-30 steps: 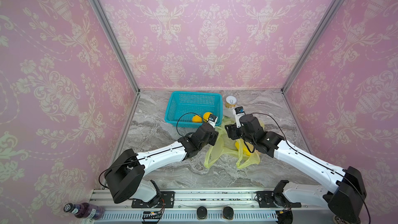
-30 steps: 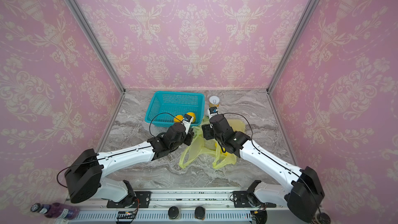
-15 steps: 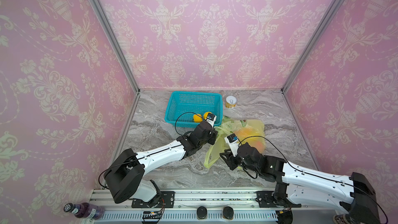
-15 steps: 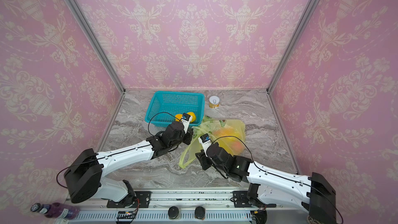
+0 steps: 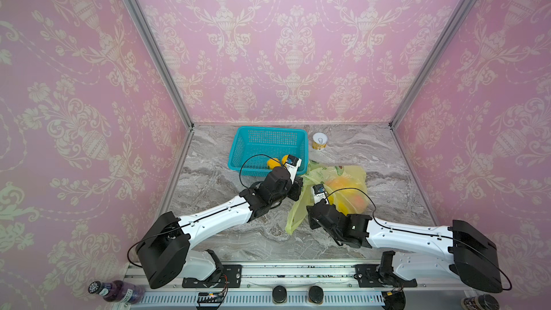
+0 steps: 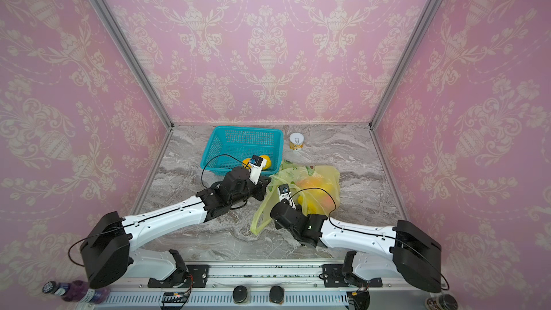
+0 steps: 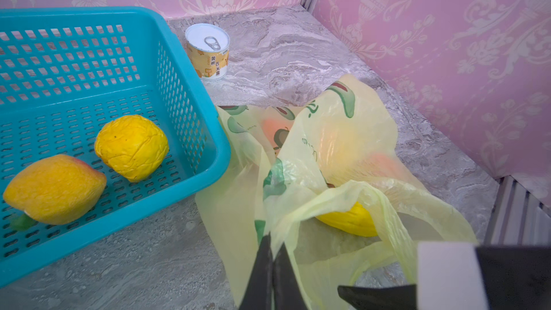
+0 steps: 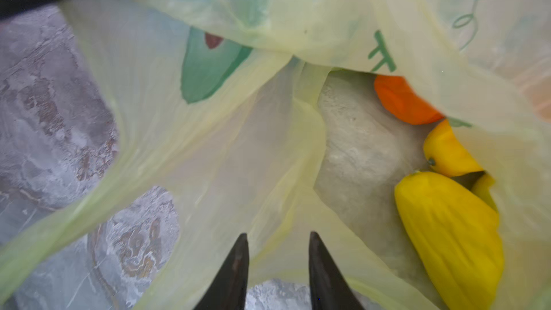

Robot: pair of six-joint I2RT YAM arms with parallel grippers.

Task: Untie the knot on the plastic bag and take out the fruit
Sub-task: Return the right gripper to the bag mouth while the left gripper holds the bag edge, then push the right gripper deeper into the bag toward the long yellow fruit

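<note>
White arms [image 5: 214, 219], black joints [image 5: 269, 187], looping black cables [image 5: 240, 175]

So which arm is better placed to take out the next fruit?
Right, probably. The right gripper is open at the mouth of the plastic bag, facing a yellow fruit inside; the left gripper is shut on its edge, holding it up.

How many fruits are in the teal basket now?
2: an orange-yellow fruit and a wrinkled yellow fruit, side by side on the teal basket floor. Others sit inside the plastic bag, partly hidden.
</note>
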